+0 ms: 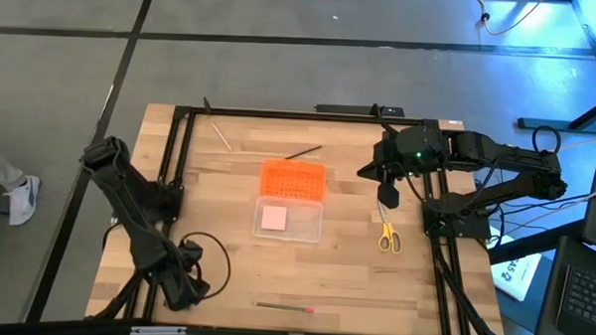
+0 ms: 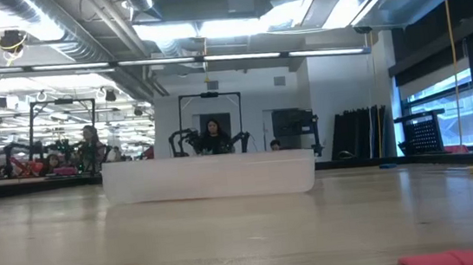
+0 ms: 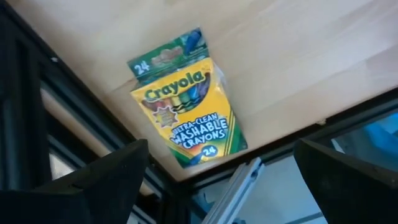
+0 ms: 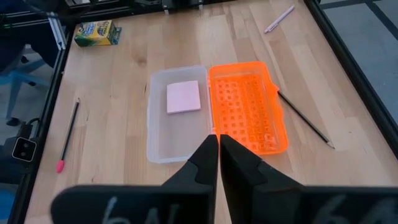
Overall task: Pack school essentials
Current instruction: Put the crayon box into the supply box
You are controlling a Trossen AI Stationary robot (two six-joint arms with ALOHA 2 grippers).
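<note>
The green-yellow crayon box lies flat near the table's near left corner, also seen in the right wrist view. My left gripper hangs open above it, pointing down, a finger on either side and clear of it. A pale pink block lies in the clear box, whose orange lid lies open on its far side. Yellow-handled scissors lie to the right. A red-tipped pencil lies near the front edge. My right gripper waits shut above the table's right part.
A dark pencil and a pale pen lie at the far side. A black frame runs around the tabletop. Bare wood lies between the clear box and the crayon box. People sit in the room beyond the table.
</note>
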